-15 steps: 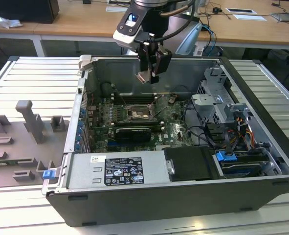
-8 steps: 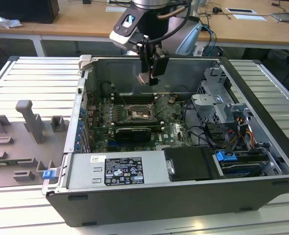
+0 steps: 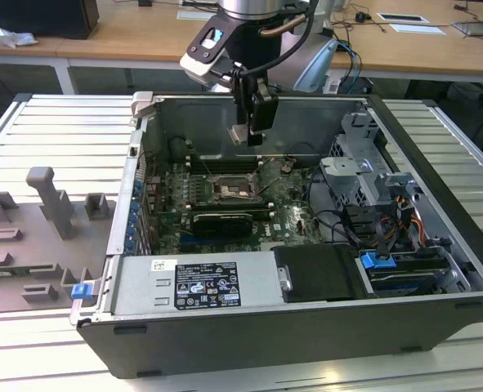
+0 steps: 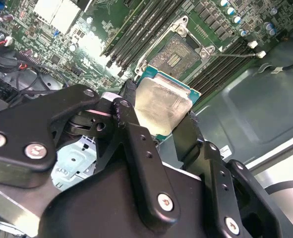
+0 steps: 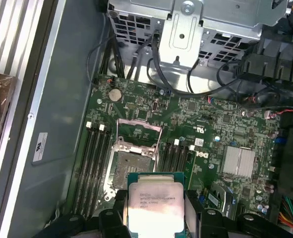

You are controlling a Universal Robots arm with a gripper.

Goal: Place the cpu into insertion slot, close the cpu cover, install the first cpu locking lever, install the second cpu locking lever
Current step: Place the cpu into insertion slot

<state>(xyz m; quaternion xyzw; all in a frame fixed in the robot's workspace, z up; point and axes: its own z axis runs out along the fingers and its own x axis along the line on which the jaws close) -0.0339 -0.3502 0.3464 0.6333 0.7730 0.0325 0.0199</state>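
Black gripper (image 4: 161, 106) fingers (image 4: 131, 106) are clamping the cpu (image 4: 162, 101) by two opposite edges, with its silver lid turned toward the wrist cameras and green board edge showing around it. The chip is hanging in the air above the motherboard (image 5: 210, 124) and is not yet seated. Just beyond it the open socket (image 5: 130, 168) is lying bare, and the cpu cover (image 5: 139, 124) is swung back on its far side.

As I judge it, the danger is lying in the descent. The grip is bearing on thin edges only, so a nudge could be letting the chip slip or tilt. A skewed or off-centre landing could be bending the socket's contacts. The fingers are also working close to the memory slots (image 5: 94, 163) flanking the socket, and could be catching on them.

Several lines of print are showing on the cpu lid in the first wrist view. Farther off, a white sticker (image 5: 39, 146) is sitting on the case wall (image 5: 62, 99). In the exterior view a large black label (image 3: 204, 286) is sitting on the power supply (image 3: 143, 286). I am leaving all of it unread.
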